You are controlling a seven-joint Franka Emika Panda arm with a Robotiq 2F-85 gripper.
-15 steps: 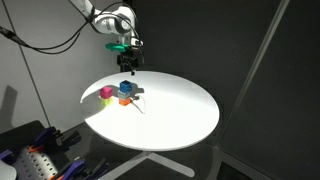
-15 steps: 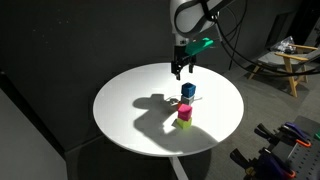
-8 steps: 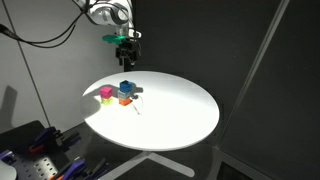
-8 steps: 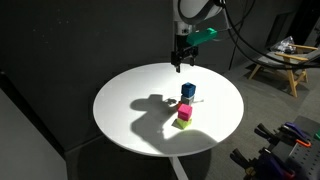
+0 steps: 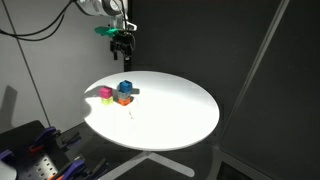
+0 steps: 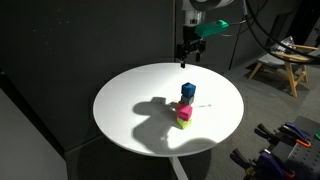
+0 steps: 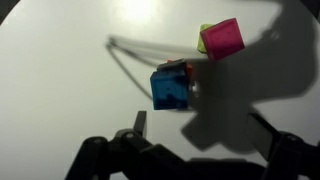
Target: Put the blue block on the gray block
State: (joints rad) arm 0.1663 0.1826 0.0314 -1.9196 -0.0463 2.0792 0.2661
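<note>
The blue block (image 5: 125, 88) (image 6: 188, 91) rests on top of another block on the round white table (image 5: 175, 115). In the wrist view the blue block (image 7: 170, 88) covers what is under it. Only a thin light-gray sliver, the gray block (image 7: 194, 90), shows at its top edge. An orange block (image 5: 125, 100) (image 7: 178, 66) shows just beside and below the blue one. My gripper (image 5: 121, 45) (image 6: 187, 55) (image 7: 200, 130) is open and empty, well above the blocks.
A magenta cube (image 5: 105, 94) (image 6: 184, 114) (image 7: 222, 38) sits on a yellow-green block (image 6: 184, 124) (image 7: 205, 30) right next to the blue one. A chair (image 6: 275, 60) and floor clutter (image 5: 40, 155) stand beyond the table edge.
My gripper has risen straight up away from the blocks, staying open. The blue block has stayed where it is on the stack.
</note>
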